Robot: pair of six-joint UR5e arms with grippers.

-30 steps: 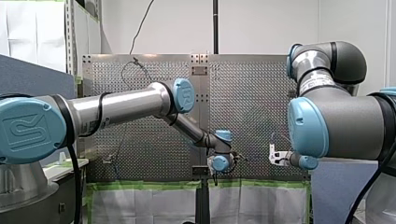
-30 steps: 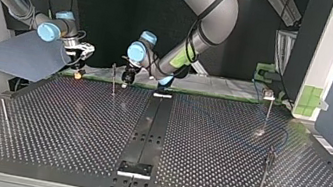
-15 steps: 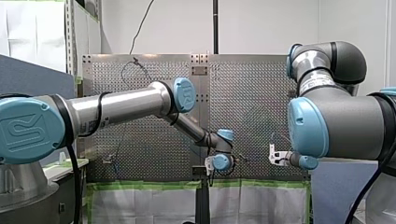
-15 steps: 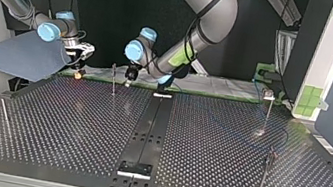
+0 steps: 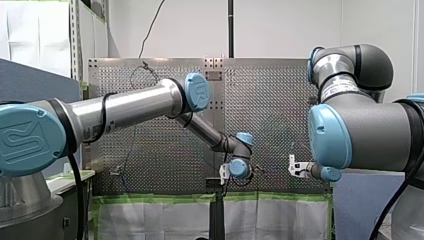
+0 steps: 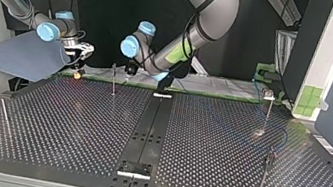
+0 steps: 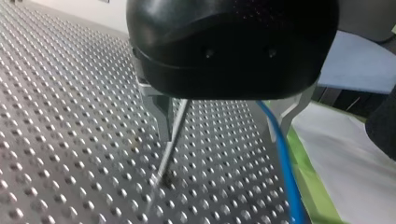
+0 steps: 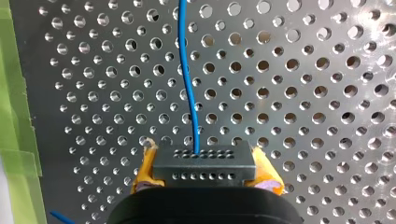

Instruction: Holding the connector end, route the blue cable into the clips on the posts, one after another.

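- Since 1 second ago the left arm's wrist has swung toward the top view's left and risen a little. The left gripper (image 6: 130, 70) now hangs just beside the thin post (image 6: 113, 81), near the table's (image 6: 73, 124) edge closest to the arms.
- Over at that view's left, the right gripper (image 6: 78, 70) has not shifted.
- From the left wrist camera, the 2 metal fingers (image 7: 158, 109) stand apart and grip nothing. The post rises between them, close by 1 finger, though I cannot tell if it touches.
- The blue cable (image 7: 283, 161) runs down past the inner side of the other finger.
- From the right wrist camera, the yellow pads (image 8: 144, 173) are clamped on the dark connector (image 8: 204, 164), 1 on each side. The cable leaves the connector's row of holes and runs ahead over the perforated plate.
- A second post (image 6: 268, 109) stands well apart, at the top view's right.
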